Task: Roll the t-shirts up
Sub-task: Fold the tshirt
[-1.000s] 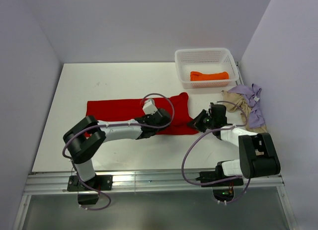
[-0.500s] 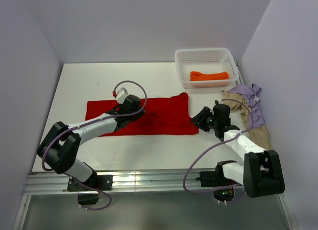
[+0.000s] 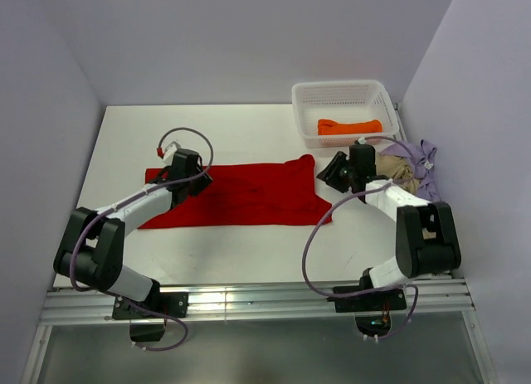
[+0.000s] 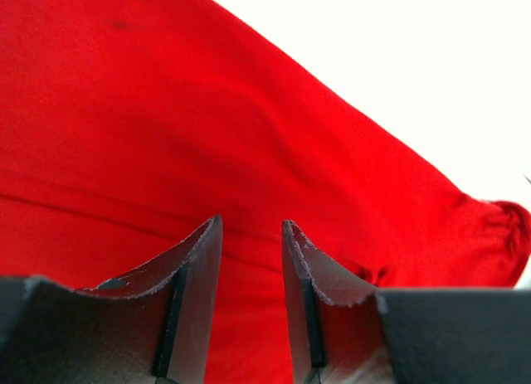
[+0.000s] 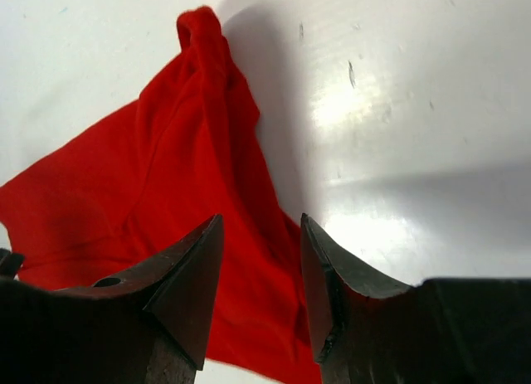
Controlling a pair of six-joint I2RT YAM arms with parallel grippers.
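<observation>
Broadly, the white table (image 3: 249, 123) fills the scene, walled in on the left, right and far sides. Across its middle lies the red t-shirt (image 3: 249, 197), the biggest cloth there, spread flat as a long band running left to right. Its right end rises into a small peak toward the far side. Seen from the right wrist, that end narrows to a bunched tip resting on bare tabletop.

At the far right corner stands the white mesh basket (image 3: 309, 92). Just near of it, against the right wall, the lavender t-shirt (image 3: 425, 170) lies crumpled, and the beige t-shirt (image 3: 398, 167) is heaped touching its left side. An orange t-shirt (image 3: 348, 126) sits rolled inside the basket.

Over the left end of the red cloth is the left gripper (image 4: 251, 222). Its two fingers stand a narrow gap apart, red fabric shows beyond that gap, and nothing is caught between them. Whether the tips touch the cloth I cannot tell.

Beside the right end of the red cloth, between it and the beige heap, is the right gripper (image 5: 261, 220). Its fingers are parted and grip nothing; red fabric and bare table show past them.
</observation>
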